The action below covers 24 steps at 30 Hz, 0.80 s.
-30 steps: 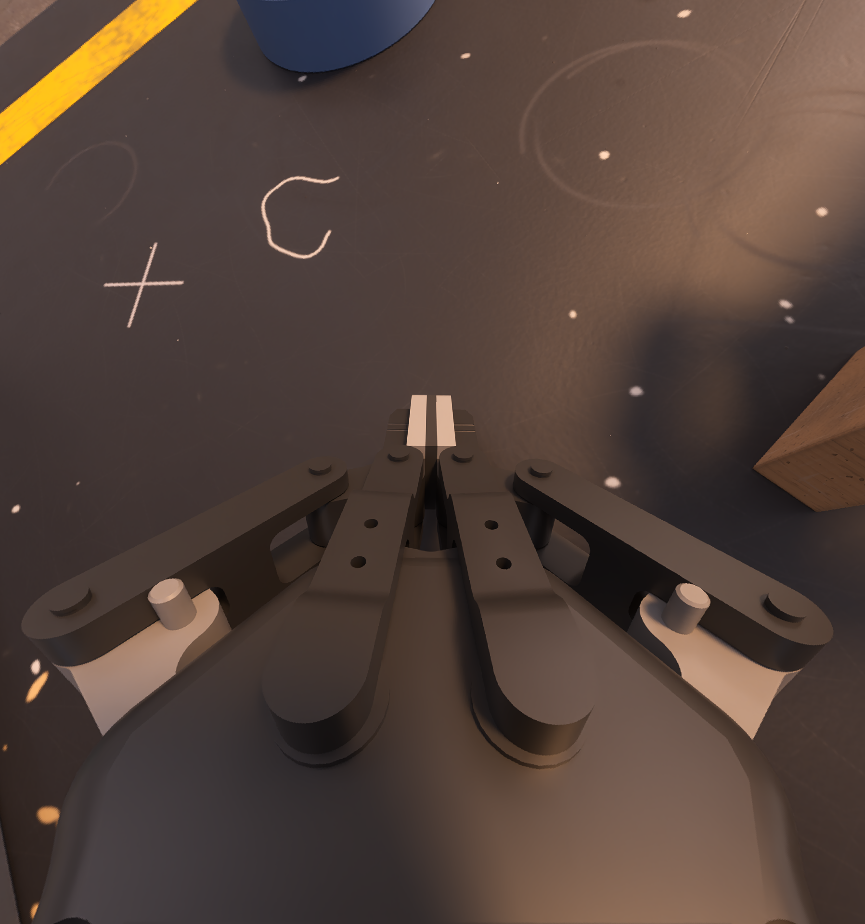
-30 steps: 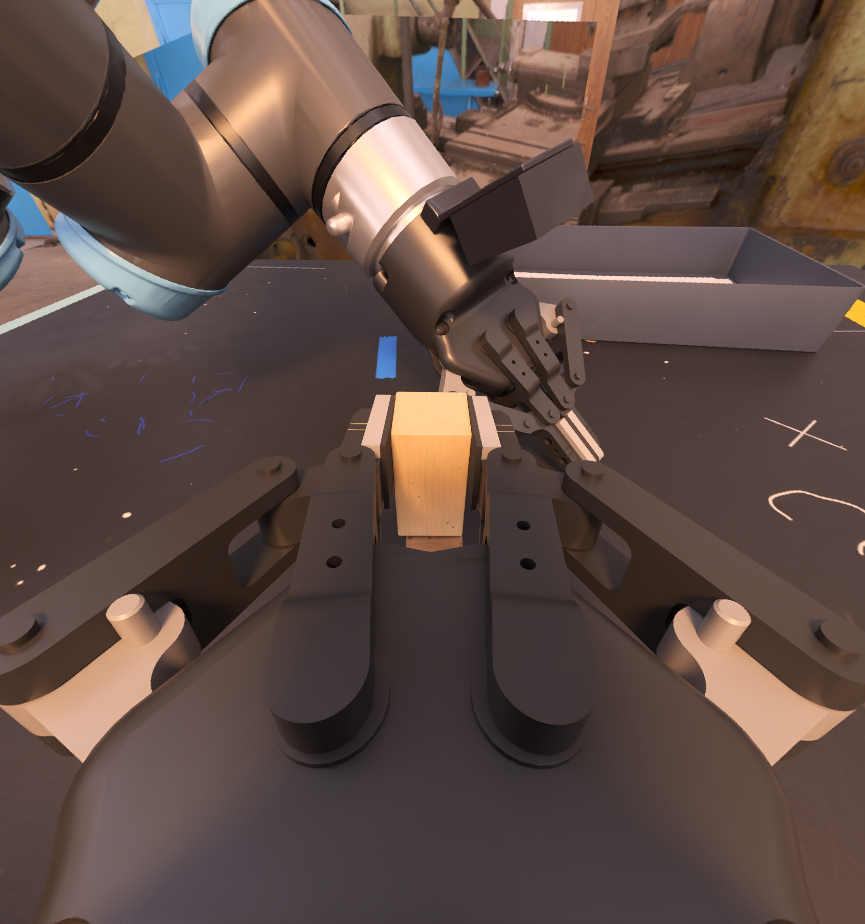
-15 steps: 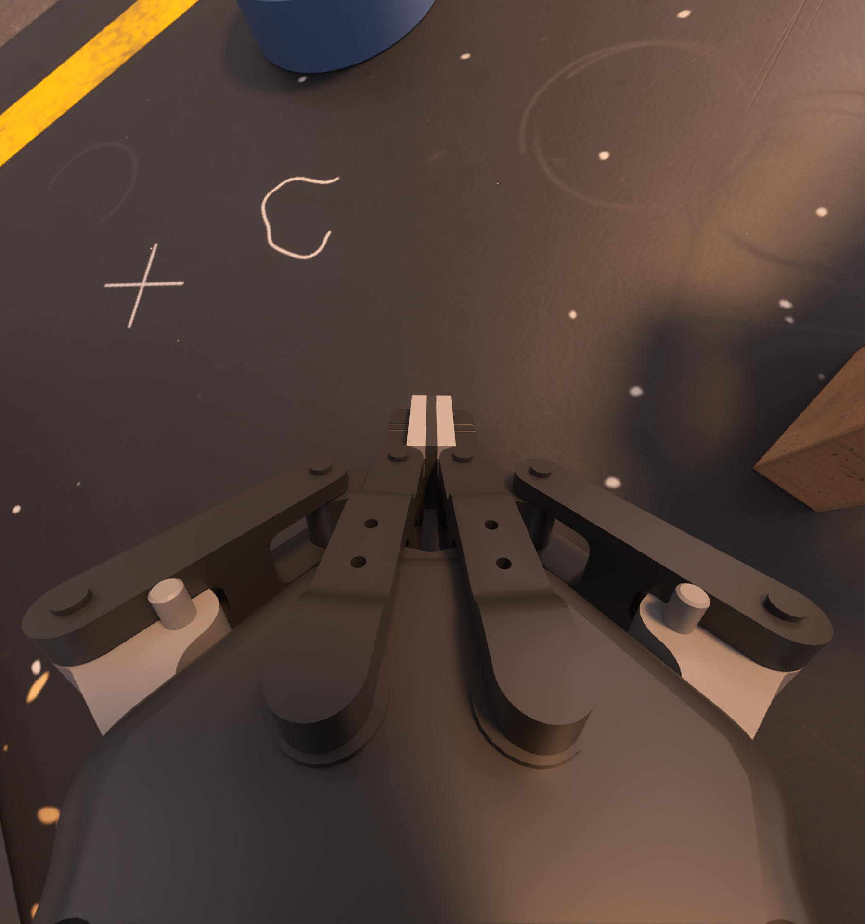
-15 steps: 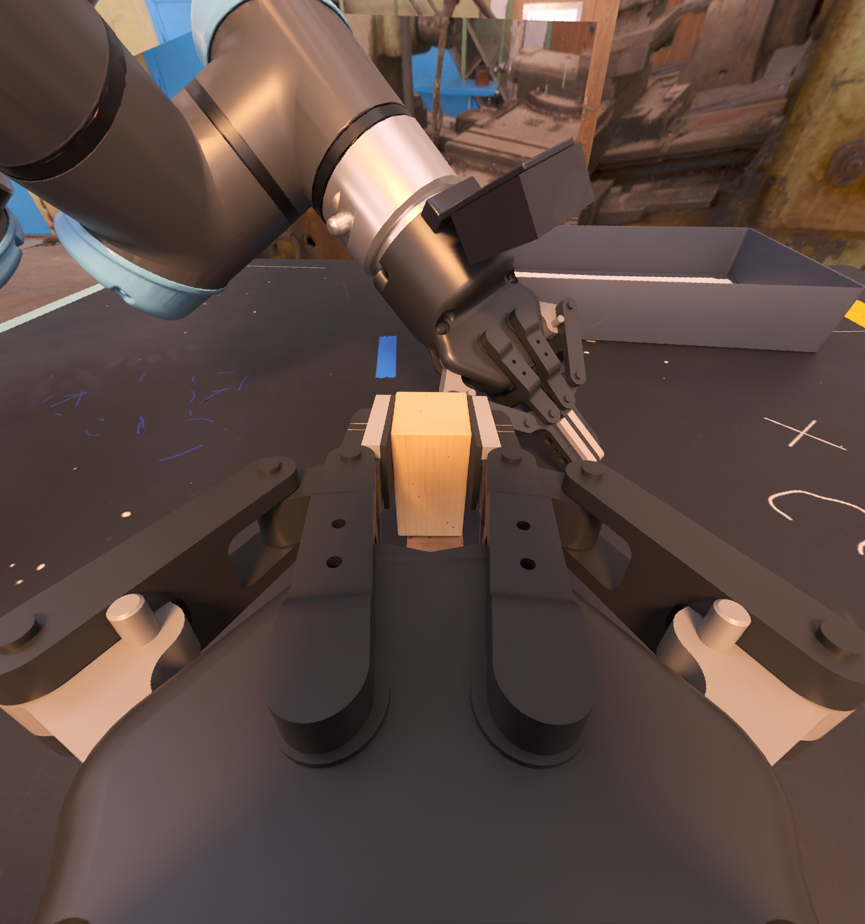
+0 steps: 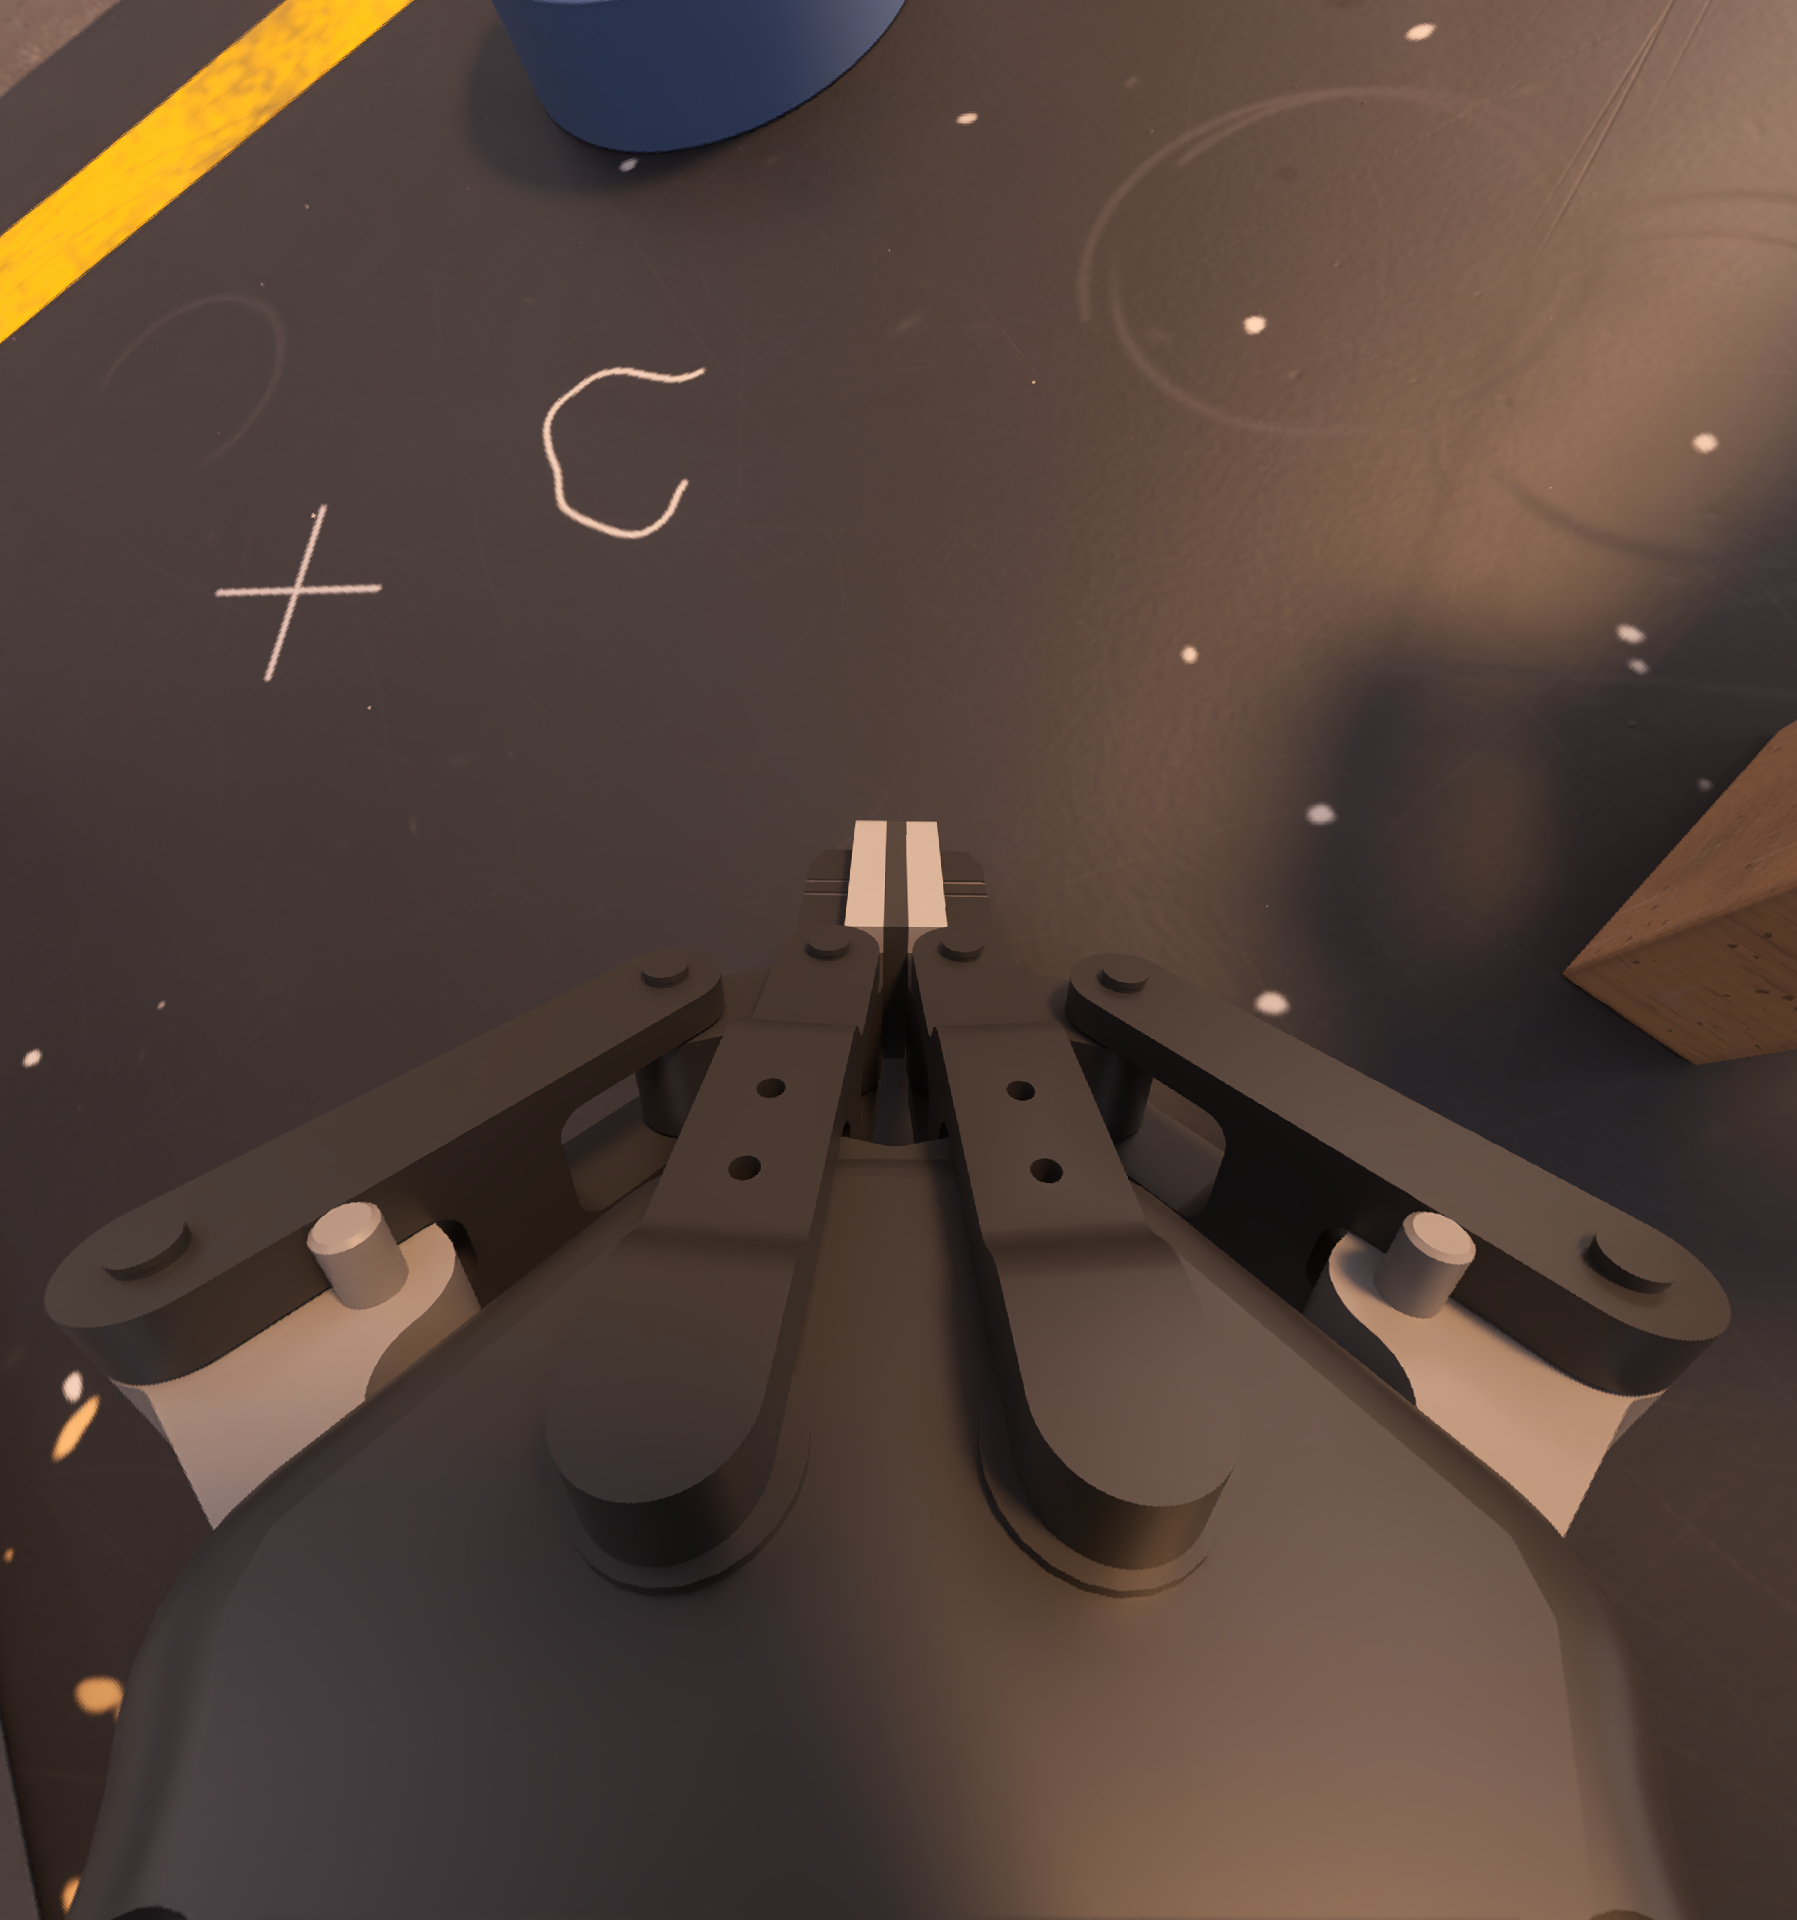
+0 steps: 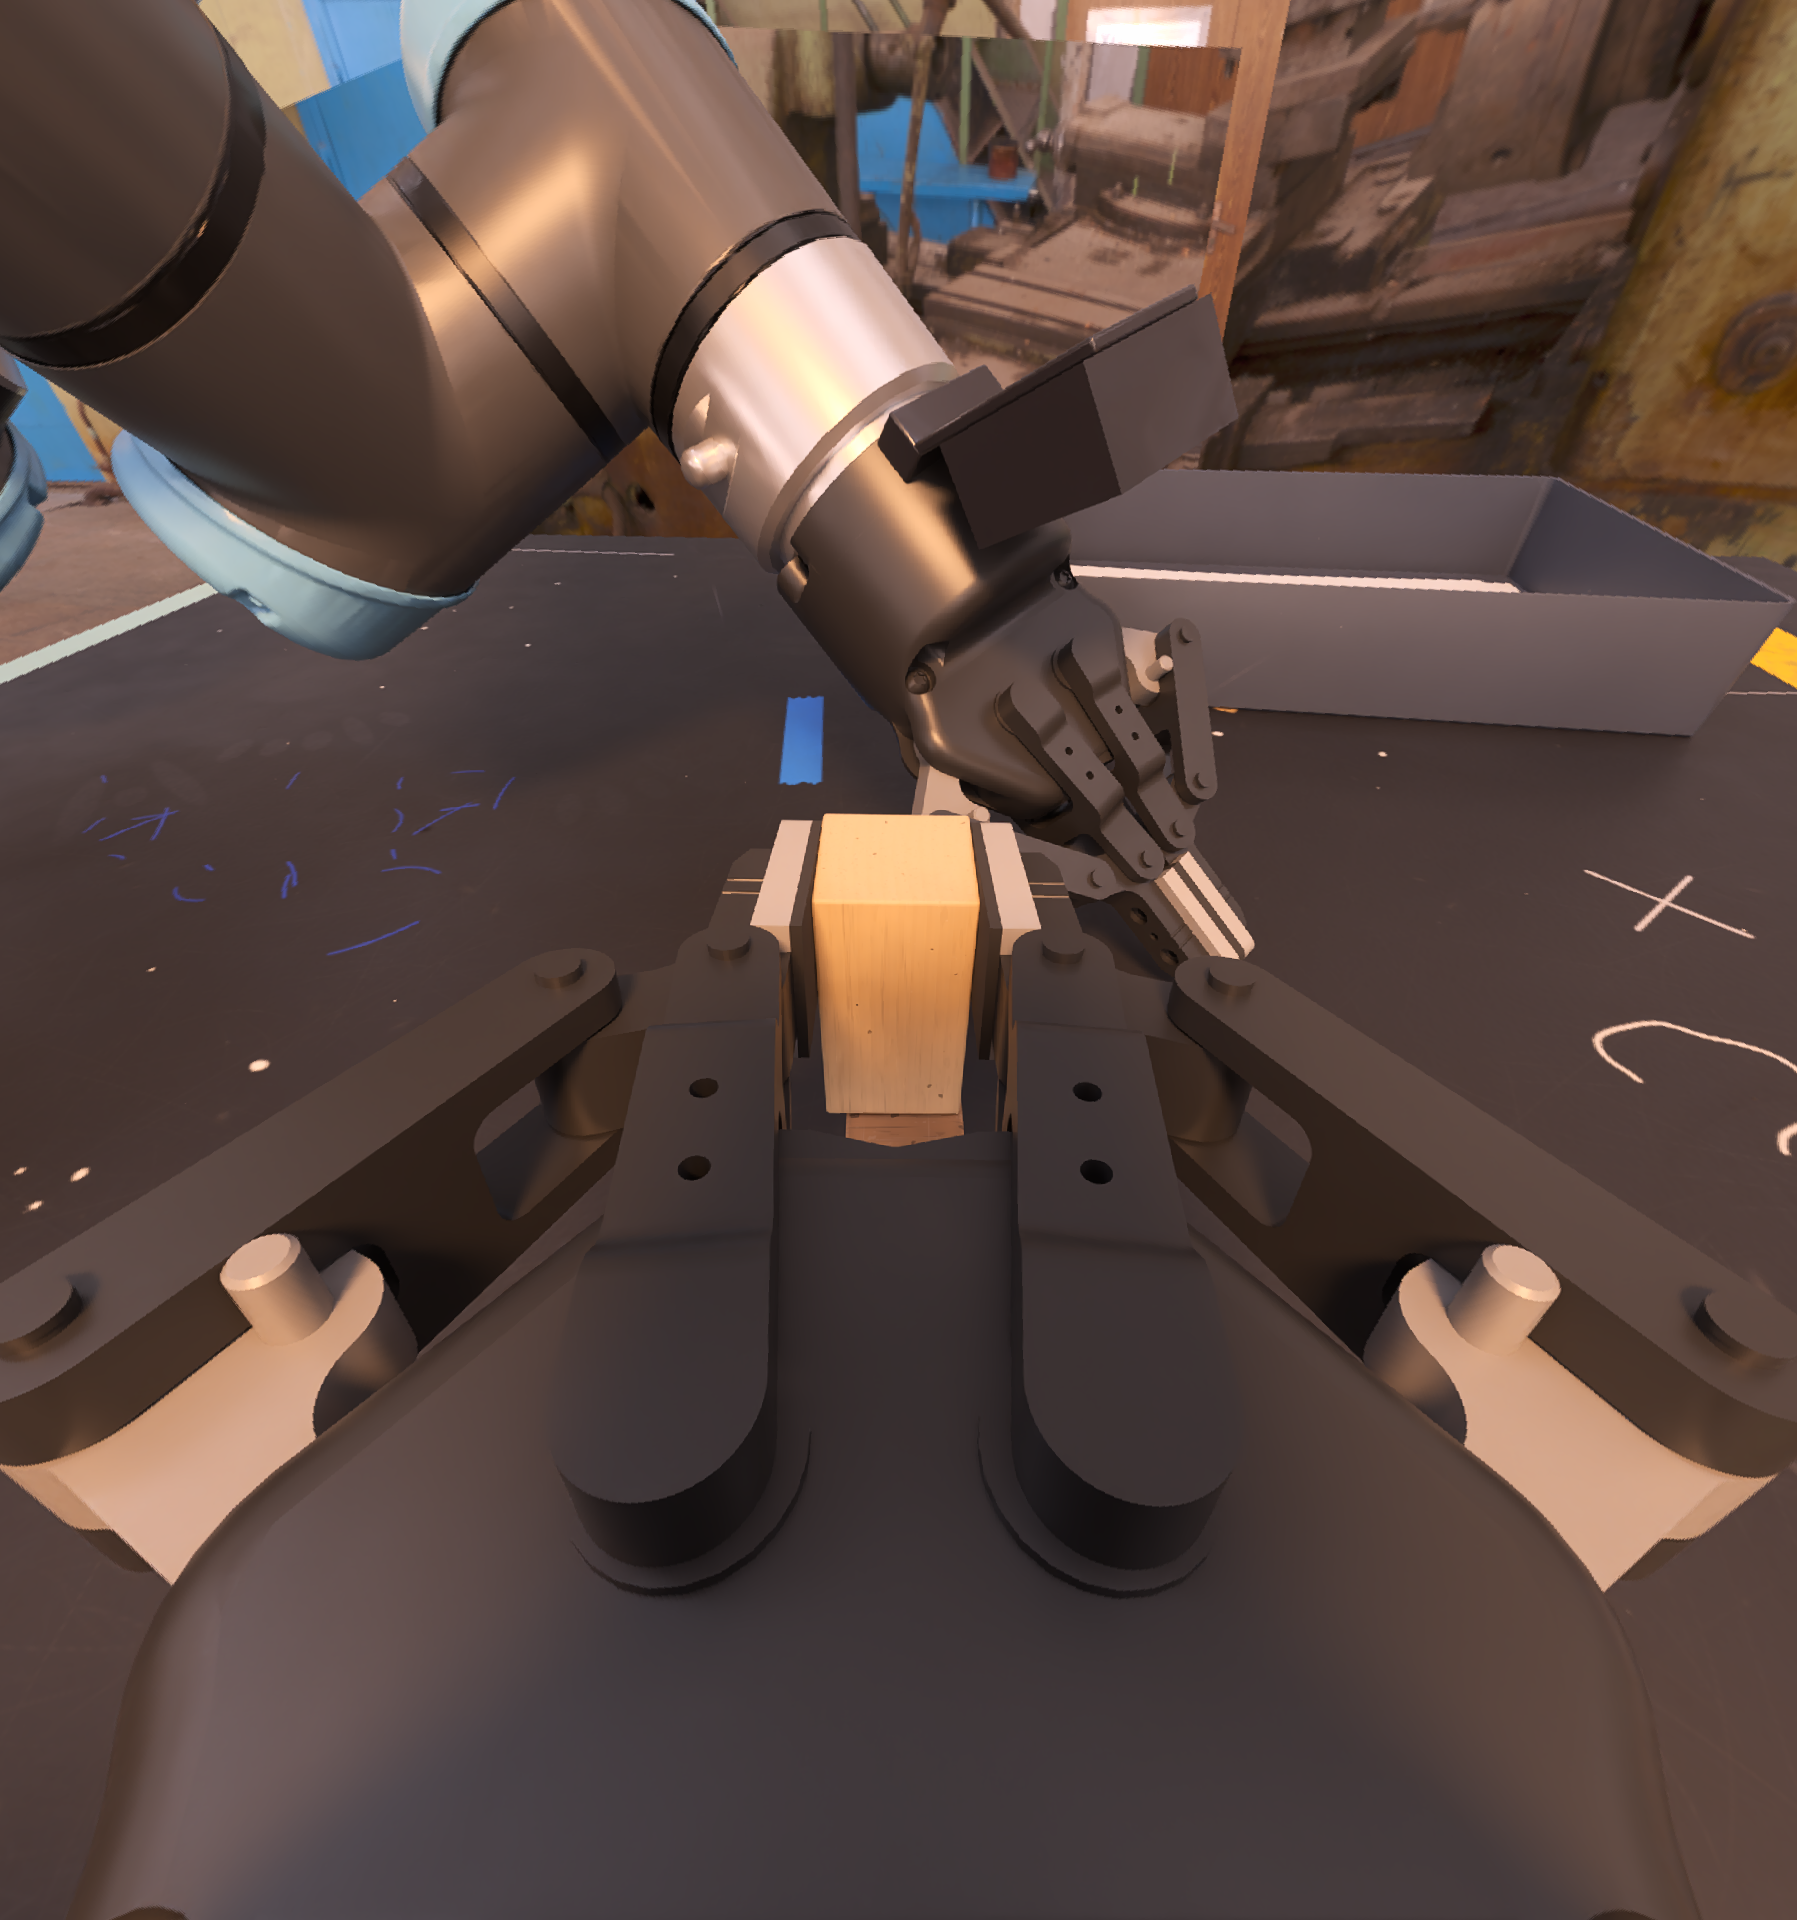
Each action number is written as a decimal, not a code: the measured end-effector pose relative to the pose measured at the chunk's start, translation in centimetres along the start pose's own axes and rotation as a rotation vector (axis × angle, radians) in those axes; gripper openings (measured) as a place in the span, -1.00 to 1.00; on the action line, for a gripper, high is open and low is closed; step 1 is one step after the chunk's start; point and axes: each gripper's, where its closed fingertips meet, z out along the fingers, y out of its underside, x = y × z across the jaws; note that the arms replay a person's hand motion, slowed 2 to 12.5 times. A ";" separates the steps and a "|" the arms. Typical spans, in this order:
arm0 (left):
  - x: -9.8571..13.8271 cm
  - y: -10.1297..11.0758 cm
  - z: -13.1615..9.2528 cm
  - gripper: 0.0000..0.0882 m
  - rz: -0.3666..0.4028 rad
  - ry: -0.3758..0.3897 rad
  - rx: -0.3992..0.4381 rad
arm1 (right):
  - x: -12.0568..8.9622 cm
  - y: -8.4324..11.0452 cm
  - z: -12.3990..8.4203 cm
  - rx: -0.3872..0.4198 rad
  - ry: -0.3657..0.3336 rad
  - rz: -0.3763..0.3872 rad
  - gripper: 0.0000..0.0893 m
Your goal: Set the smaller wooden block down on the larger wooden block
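Observation:
My right gripper (image 6: 894, 873) is shut on the smaller wooden block (image 6: 894, 987), a pale upright block held between both pads. A sliver of darker wood (image 6: 902, 1128) shows just under it, mostly hidden by my palm. The larger wooden block (image 5: 1746, 904) is a brown block on the dark table at the right edge of the left wrist view, only partly in frame. My left gripper (image 5: 894, 873) is shut and empty, to the left of that block; it also shows in the right wrist view (image 6: 1200, 914), just behind and right of the held block.
A grey open bin (image 6: 1445, 644) stands at the far right of the table. A blue container (image 5: 696, 62) sits at the top of the left wrist view beside a yellow stripe (image 5: 125, 187). The left arm (image 6: 406, 291) reaches across from the upper left. Chalk marks (image 5: 613, 457) lie on the table.

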 end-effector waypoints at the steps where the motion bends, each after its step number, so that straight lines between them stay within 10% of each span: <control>1: 0.0 0.0 0.0 -1.00 0.000 0.000 0.000 | 0.0 0.0 0.0 0.000 0.000 0.000 -0.46; 24: 0.0 0.0 0.0 -1.00 0.001 0.000 -0.001 | 0.1 0.0 -0.1 0.013 -0.005 0.030 -0.33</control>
